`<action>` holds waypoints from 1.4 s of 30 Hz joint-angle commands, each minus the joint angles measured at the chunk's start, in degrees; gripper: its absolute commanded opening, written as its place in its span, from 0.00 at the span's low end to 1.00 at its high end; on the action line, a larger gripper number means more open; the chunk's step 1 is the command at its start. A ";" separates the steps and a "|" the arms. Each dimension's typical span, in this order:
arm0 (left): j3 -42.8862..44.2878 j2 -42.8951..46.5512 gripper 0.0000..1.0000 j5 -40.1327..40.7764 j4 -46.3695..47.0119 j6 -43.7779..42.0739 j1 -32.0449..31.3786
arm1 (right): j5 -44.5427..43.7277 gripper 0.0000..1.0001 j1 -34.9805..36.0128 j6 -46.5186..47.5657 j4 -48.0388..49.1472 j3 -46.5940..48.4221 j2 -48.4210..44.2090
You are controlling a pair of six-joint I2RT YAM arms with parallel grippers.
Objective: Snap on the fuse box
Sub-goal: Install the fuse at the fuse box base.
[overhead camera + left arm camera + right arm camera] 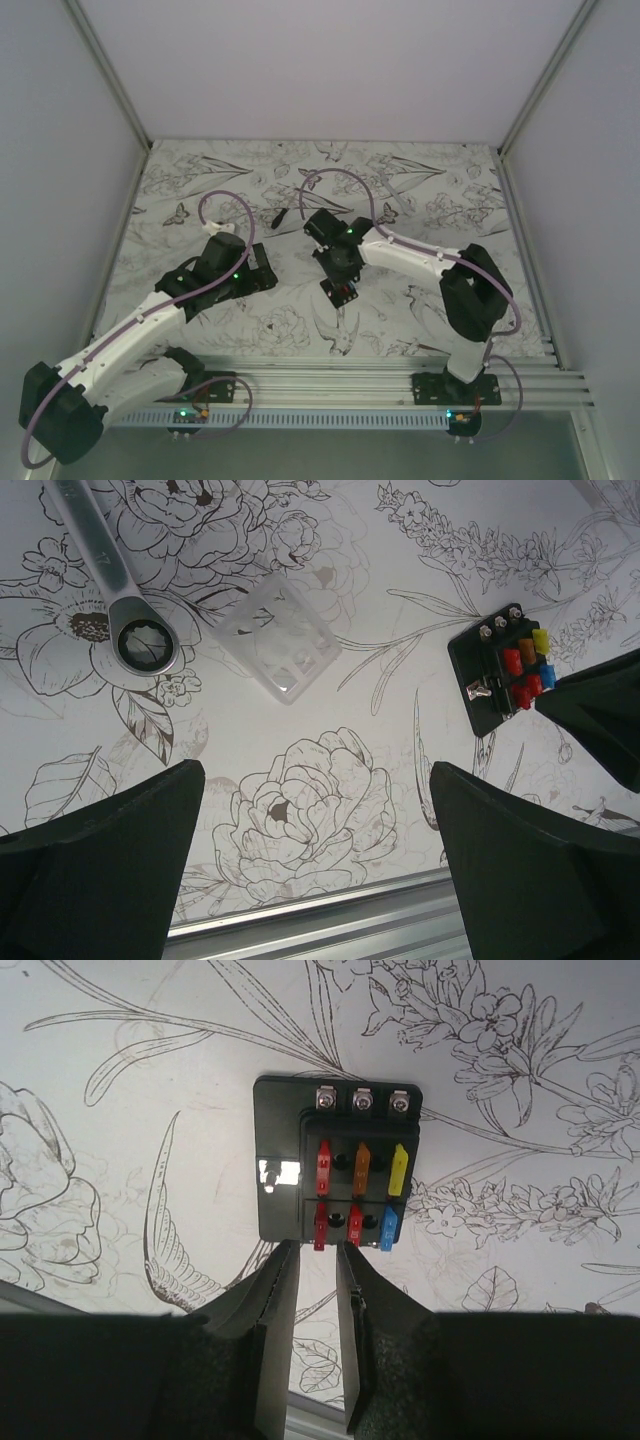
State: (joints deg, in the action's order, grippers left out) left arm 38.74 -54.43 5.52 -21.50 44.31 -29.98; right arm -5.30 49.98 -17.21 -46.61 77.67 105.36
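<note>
The fuse box (335, 1160) is a black square block with red, orange, yellow and blue fuses in its top, flat on the flowered table; it also shows as the fuse box (505, 670) and the fuse box (340, 291). My right gripper (318, 1252) hovers just at its near edge, jaws a narrow gap apart with only table between them. A clear plastic lid-like piece (278, 635) lies left of the box. My left gripper (315, 780) stands wide open and empty over a printed flower near the table's front rail.
A silver ring wrench (120, 590) lies at the left, beyond the clear piece. A thin black stick-like tool (280, 216) rests farther back on the table. A metal rail (400, 380) runs along the near edge.
</note>
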 commanded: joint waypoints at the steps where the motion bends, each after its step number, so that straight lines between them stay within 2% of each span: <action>1: 1.37 0.12 1.00 -0.46 -1.44 0.42 0.45 | -0.96 0.27 0.73 -1.06 4.26 -2.82 -4.06; 18: 1.25 0.29 1.00 -0.80 -1.41 0.60 0.45 | -0.34 0.18 0.74 -1.25 7.67 -6.04 -2.03; 30: 1.25 0.47 0.99 -0.97 -1.43 0.61 0.45 | -0.72 0.15 0.74 -1.51 7.22 -6.21 -0.45; 38: 1.25 0.47 1.00 -0.96 -1.40 0.61 0.45 | -1.15 0.00 0.80 -1.07 5.71 -5.40 1.29; 42: 1.25 0.39 1.00 -0.96 -1.40 0.69 0.42 | -1.00 0.00 0.74 -0.94 3.54 -4.43 3.81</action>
State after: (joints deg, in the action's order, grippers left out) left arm 38.76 -54.37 4.75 -21.50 44.53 -29.98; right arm -5.52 50.24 -17.58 -40.82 72.47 104.92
